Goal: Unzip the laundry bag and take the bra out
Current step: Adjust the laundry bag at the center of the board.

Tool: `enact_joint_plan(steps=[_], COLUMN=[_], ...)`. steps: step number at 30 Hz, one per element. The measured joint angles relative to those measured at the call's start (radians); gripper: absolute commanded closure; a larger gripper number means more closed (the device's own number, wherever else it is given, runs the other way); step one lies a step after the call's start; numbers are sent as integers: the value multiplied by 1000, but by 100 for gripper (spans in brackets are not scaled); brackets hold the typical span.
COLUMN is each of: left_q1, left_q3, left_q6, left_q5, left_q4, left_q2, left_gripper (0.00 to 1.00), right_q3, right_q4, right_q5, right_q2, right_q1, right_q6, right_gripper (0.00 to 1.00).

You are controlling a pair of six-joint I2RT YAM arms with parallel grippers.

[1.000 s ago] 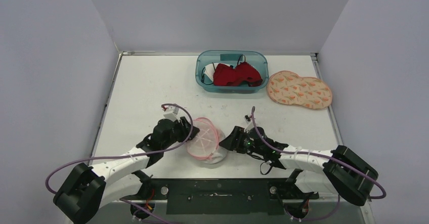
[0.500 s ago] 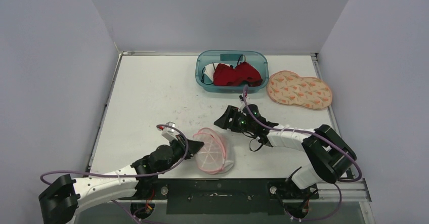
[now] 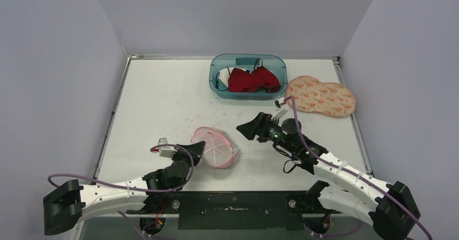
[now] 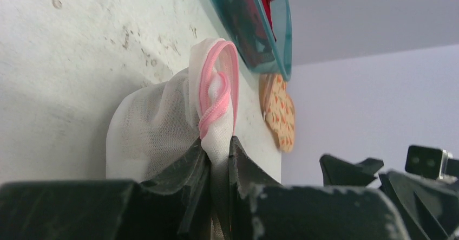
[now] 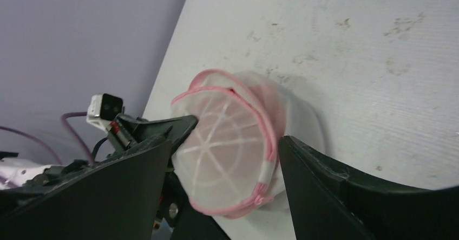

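Out on the white counter (image 3: 162, 99) the two arms have traded roles in the last second. The left arm (image 3: 116, 188) has raised its hand a little, while the right arm (image 3: 335, 169) has swung back and out to the right, away from where it was crowding the work. The teal tub (image 3: 216, 69) with a red garment (image 3: 251, 80) in it and the patterned pouch (image 3: 320, 95) beside it sit at the far side, untouched. The laundry bag (image 3: 216, 149) lies near the front middle of the counter, nudged a little to the left of where it was. The left hand (image 3: 196, 149), half open a moment ago, is now clenched on a fold of the bag's white mesh just below the pink zip trim (image 4: 216, 83). The right hand (image 3: 250, 129) has let its fingers spread wide and hangs apart from the bag, facing it, holding nothing. To my eye the bag is now anchored, so the free hand can come in for the zip pull. I cannot tell whether the zip is open at all, nor make out the bra through the mesh.
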Motion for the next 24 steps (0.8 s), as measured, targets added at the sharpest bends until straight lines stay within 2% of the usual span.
enact_joint_plan(steps=[6,12,17,20,22,24], left_q1=[0,-1,-1,-1,-1,-1], left_q3=[5,5,5,5,5,5], left_q6=[-82,-106,-106,-103,-99,-95], left_q5=[-108,-144,-153,-156,-157,-157], left_q4=[47,131,189,226,244,266], left_q2=[66,92,119,154,171,189], left_gripper=[100,100,100,100,100,100], right_q3=[-4,-34,-43,-43,-43,-43], right_q4=[59,141,207,271,302,348], right_q5=[-75,-134,-168,-195,-206,-221], right_q2=[65,235,312,357,378,409], right_q1=[89,94,106,113,117,120], right_q6=[85,183,240,275,296,323], right_gripper=[23,22,25,33,45,61])
